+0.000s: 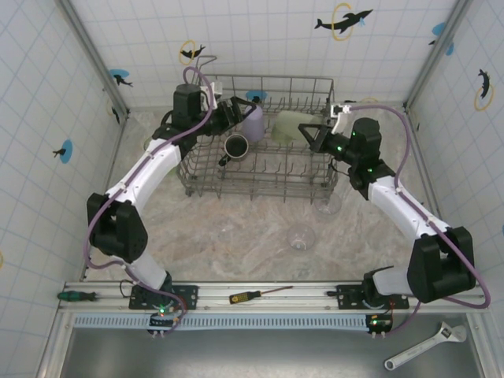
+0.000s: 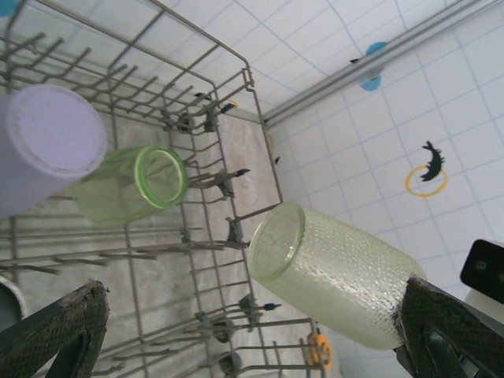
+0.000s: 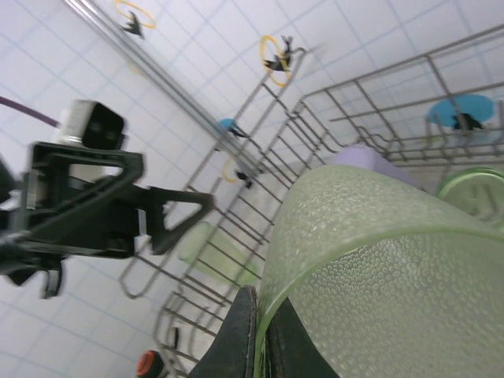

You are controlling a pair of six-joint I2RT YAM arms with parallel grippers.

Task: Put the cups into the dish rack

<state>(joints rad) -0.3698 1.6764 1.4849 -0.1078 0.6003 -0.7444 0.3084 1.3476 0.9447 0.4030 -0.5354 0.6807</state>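
The grey wire dish rack [image 1: 201, 187] stands at the back of the table. Inside it are a lavender cup [image 1: 252, 122], a black mug [image 1: 236, 146] and a green tumbler [image 2: 134, 185] standing upside down. My right gripper [image 3: 264, 339] is shut on the rim of a second green tumbler [image 3: 394, 276], held tilted over the rack's right side [image 1: 290, 126]. My left gripper [image 1: 236, 113] hangs open over the rack beside the lavender cup [image 2: 47, 146], nothing between its fingers [image 2: 71, 323]. Two clear glasses [image 1: 301, 236] [image 1: 327, 206] stand on the table in front of the rack.
A yellow-handled screwdriver [image 1: 256, 295] and a green-handled one [image 1: 75, 296] lie on the rail by the arm bases. A wrench [image 1: 425, 346] lies at the near right. Tiled walls close in the back and both sides.
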